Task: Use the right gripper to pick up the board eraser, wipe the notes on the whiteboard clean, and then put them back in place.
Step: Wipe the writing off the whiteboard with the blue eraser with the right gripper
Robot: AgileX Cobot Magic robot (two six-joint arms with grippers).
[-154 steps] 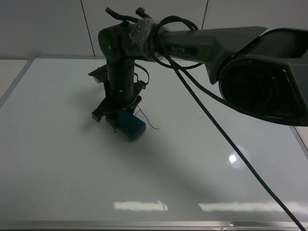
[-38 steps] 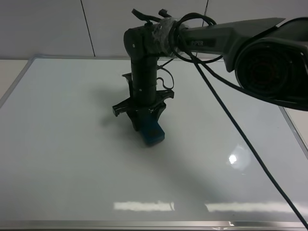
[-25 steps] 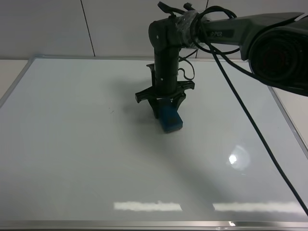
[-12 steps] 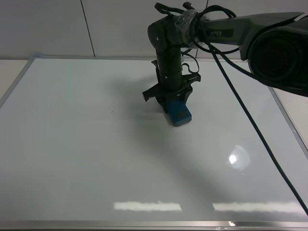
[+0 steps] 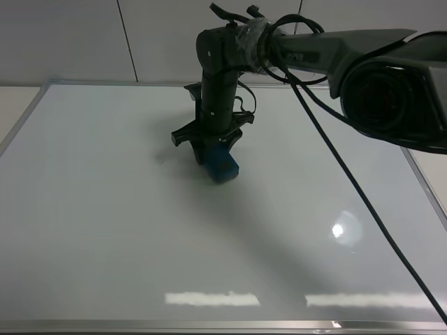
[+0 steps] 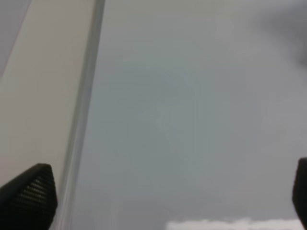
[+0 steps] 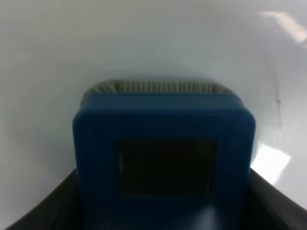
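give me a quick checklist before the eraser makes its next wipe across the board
1. Grip: the right gripper is shut on the board eraser: ok.
2. Felt flat on the whiteboard: cannot tell; the eraser is down at the surface, but the contact is hidden.
3. All notes wiped: not ok; a faint dark trace seems to show beside the eraser.
4. The left gripper is open, empty and by the board's frame, out of the way: ok.

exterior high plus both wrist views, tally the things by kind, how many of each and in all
whiteboard: 1
board eraser: 1
grippers: 2 (right gripper, left gripper)
total: 4
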